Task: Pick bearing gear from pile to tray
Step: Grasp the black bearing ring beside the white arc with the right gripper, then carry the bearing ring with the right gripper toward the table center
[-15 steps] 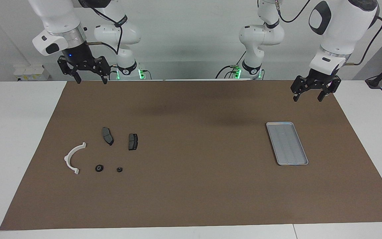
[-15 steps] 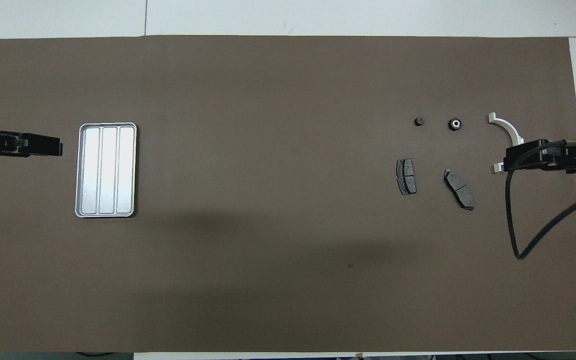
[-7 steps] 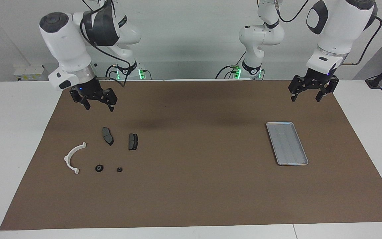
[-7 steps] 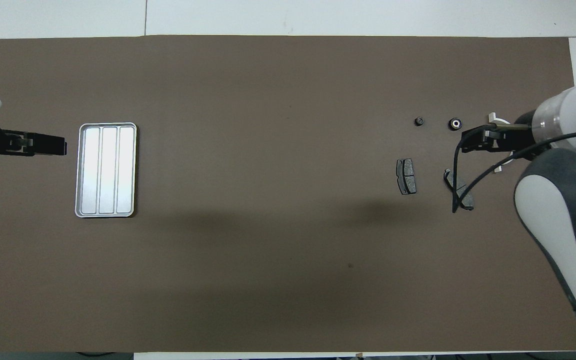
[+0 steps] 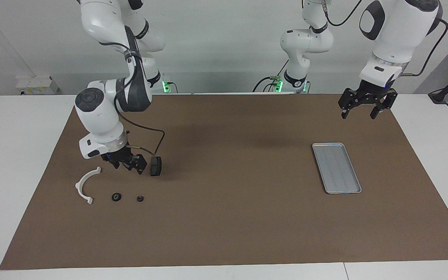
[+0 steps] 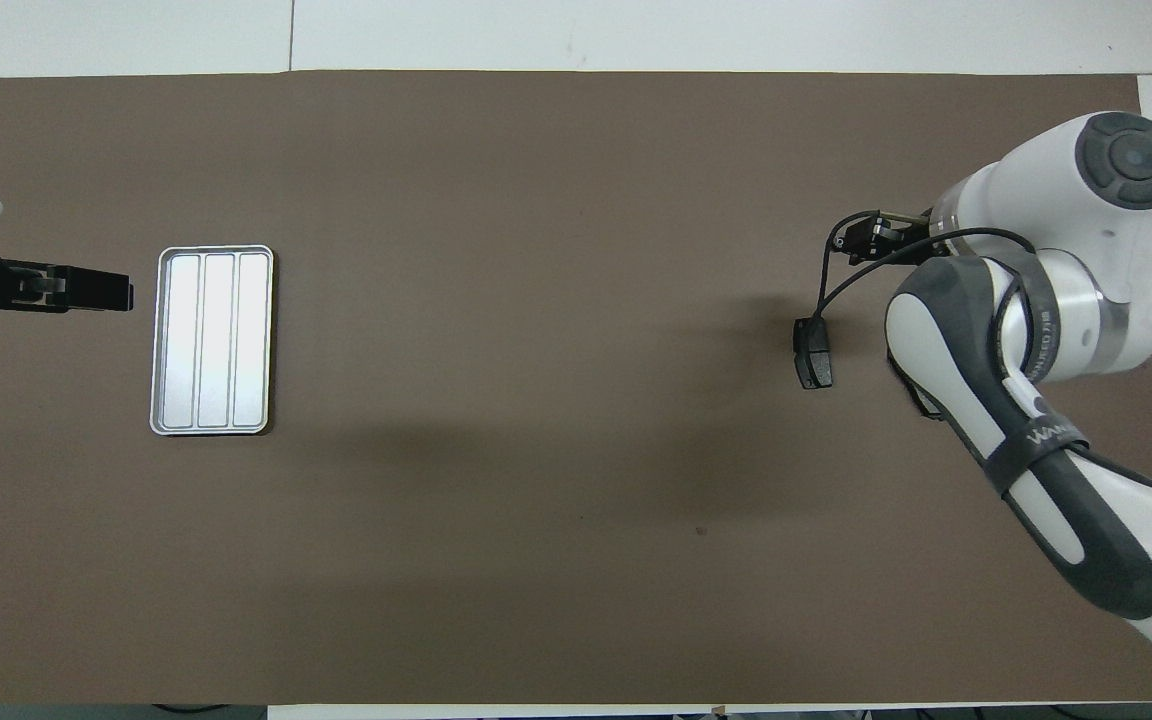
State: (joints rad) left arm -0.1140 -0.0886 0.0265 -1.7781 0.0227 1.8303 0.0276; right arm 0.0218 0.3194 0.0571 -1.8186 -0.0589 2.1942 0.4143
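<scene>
Two grippers up, jaws spread, nothing held!
Right gripper (image 5: 127, 166) hangs low over the pile (image 5: 116, 197); left gripper (image 5: 364, 108) waits near the tray (image 5: 336, 167).

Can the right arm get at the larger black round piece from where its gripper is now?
Probably yes. The right gripper is open, low over the pile, and the larger round piece lies bare on the mat beside the white arc, with nothing on it or crowding it. The left gripper waits above the mat near the tray.
</scene>
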